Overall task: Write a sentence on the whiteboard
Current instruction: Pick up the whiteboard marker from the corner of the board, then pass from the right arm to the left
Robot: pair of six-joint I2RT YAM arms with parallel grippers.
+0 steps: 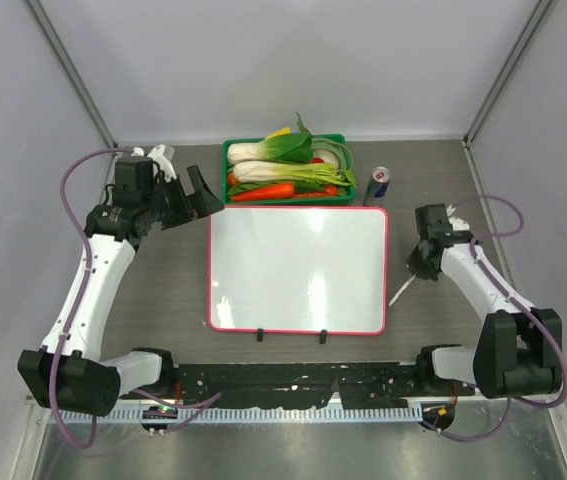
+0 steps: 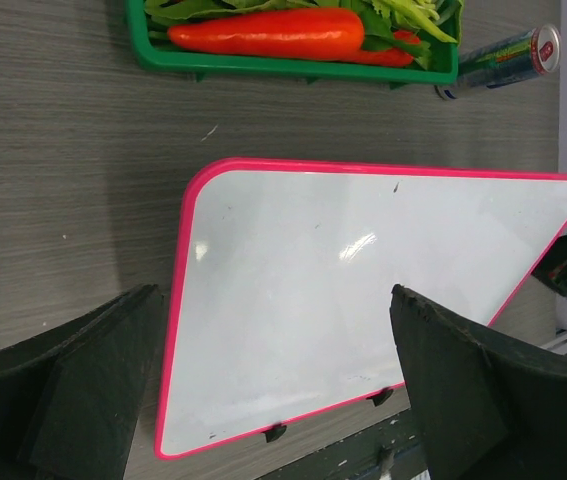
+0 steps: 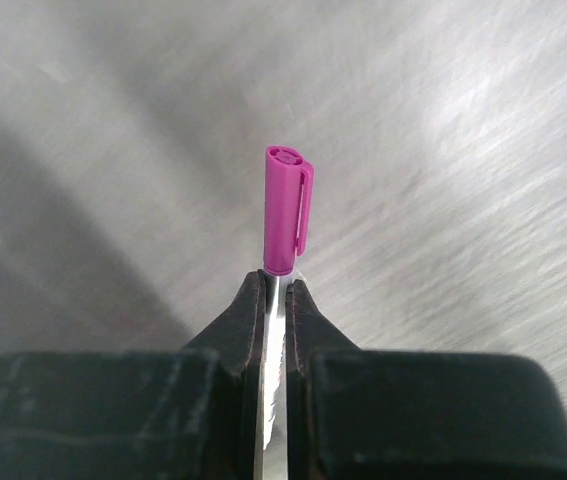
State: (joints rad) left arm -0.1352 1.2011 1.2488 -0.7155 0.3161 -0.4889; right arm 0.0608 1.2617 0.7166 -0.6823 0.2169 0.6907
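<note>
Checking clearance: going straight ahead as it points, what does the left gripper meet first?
Probably the whiteboard, lying ahead between the left gripper's open fingers; depth is unclear.

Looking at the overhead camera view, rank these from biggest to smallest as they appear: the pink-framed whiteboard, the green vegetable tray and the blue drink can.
1. Glossy white rectangular whiteboard with a thin pink frame, by far the largest.
2. Green plastic tray of vegetables, clearly smaller.
3. Blue and silver drink can, the smallest.
</note>
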